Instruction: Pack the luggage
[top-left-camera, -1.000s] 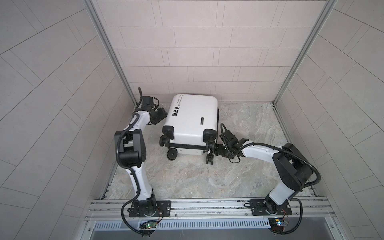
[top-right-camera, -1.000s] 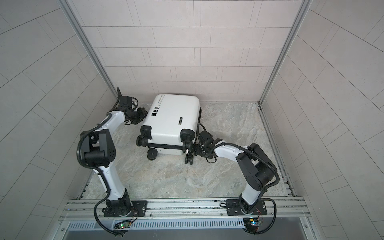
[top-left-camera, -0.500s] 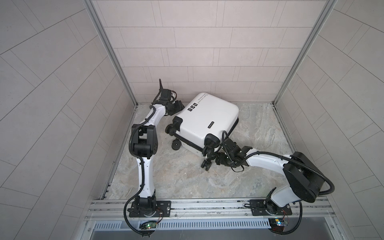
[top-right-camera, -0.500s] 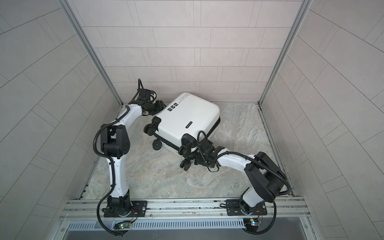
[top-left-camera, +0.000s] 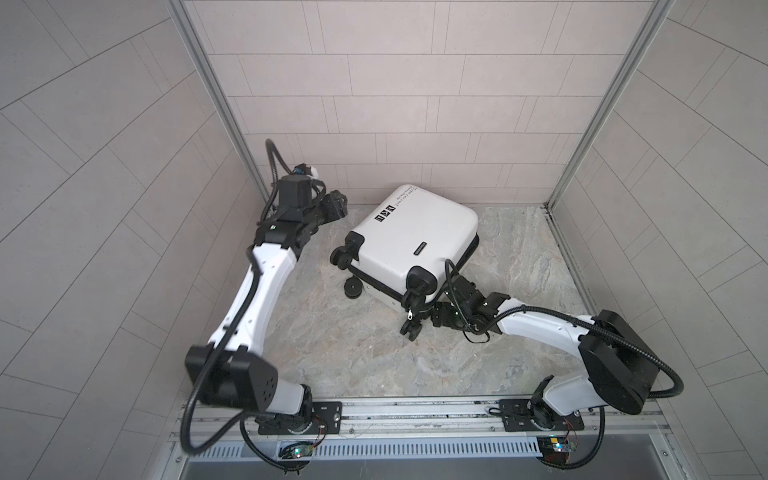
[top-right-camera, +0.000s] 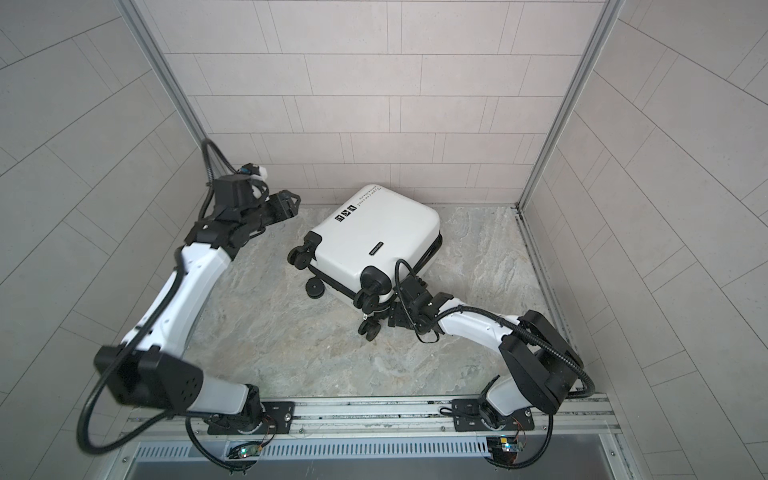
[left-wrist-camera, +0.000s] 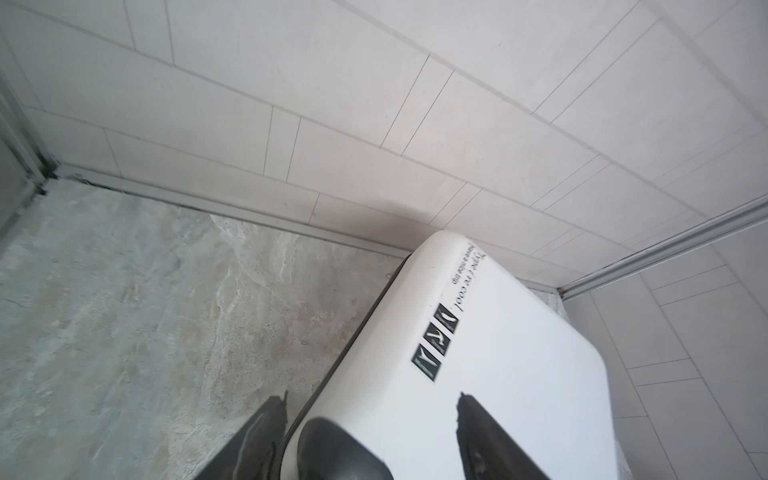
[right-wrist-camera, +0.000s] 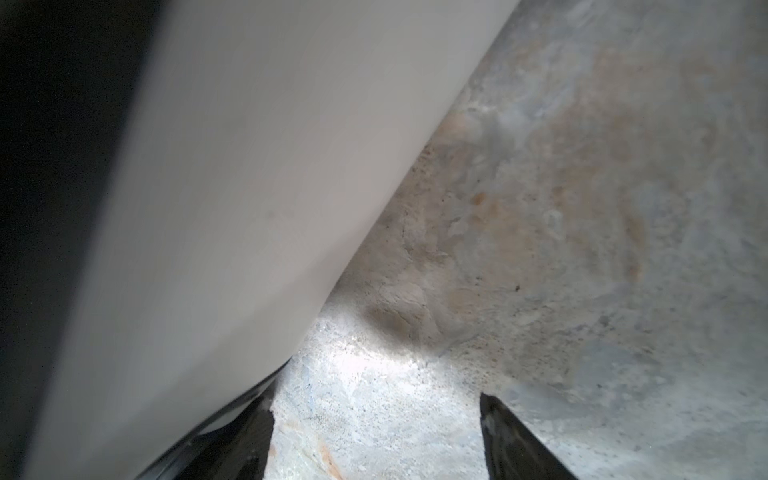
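Observation:
The luggage (top-left-camera: 415, 241) (top-right-camera: 374, 245) is a small white hard-shell suitcase, closed and lying flat on the marble floor, turned at an angle with its black wheels (top-left-camera: 341, 258) toward the front left. In the left wrist view its printed text and square icons (left-wrist-camera: 440, 340) show. My left gripper (top-left-camera: 334, 203) (top-right-camera: 291, 204) (left-wrist-camera: 372, 401) hovers open by the back left corner, apart from the shell. My right gripper (top-left-camera: 434, 321) (top-right-camera: 392, 322) (right-wrist-camera: 376, 403) sits low at the suitcase's near right corner, open, with only floor between its fingers and the white shell (right-wrist-camera: 249, 187) beside one finger.
Tiled walls close the floor in at the back and on both sides; the suitcase's far corner is close to the back wall (top-left-camera: 415, 174). A metal rail (top-left-camera: 415, 409) carrying both arm bases runs along the front. Bare marble floor (top-left-camera: 353, 357) lies in front of the suitcase.
The suitcase has swung round from square-on to an angle and shifted right. My left gripper has come off its back left corner and risen. My right gripper has stayed low at the near corner.

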